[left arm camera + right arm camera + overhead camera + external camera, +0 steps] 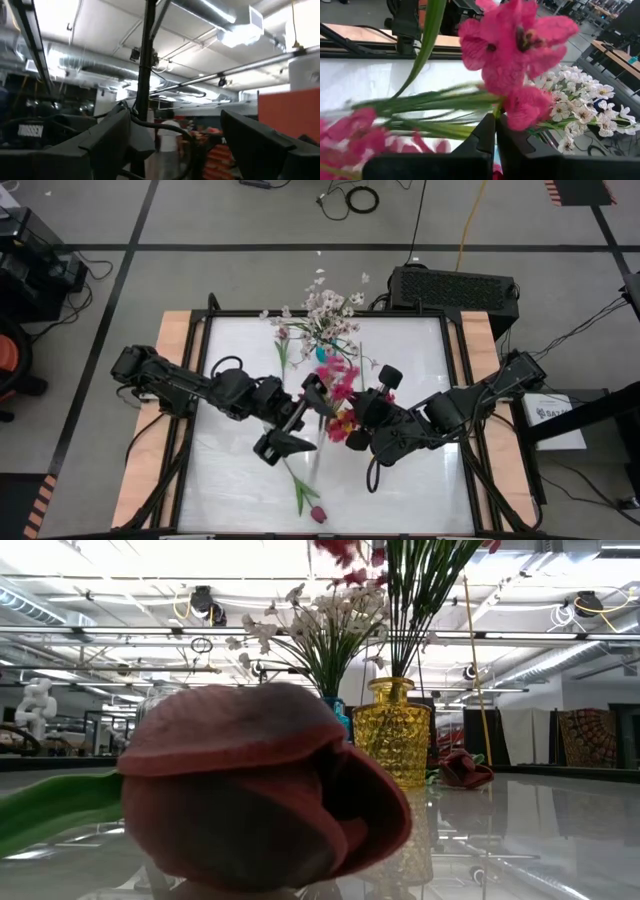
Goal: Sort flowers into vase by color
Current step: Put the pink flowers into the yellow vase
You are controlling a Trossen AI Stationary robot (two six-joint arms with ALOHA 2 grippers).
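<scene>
Right claw (pixel 495 131), pinched shut on a magenta flower (pixel 515 55) stem above the yellow vase (pixel 392 730), works mid-sort beside the empty, spread left claw (pixel 283 432); white blossoms (pixel 328 308) sit vased, two maroon tulips await on the table (pixel 240 480).

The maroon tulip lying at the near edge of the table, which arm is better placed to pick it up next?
Probably the left. The left gripper is open, empty and nearer the maroon tulip. The right gripper is shut on the magenta flowers.
</scene>
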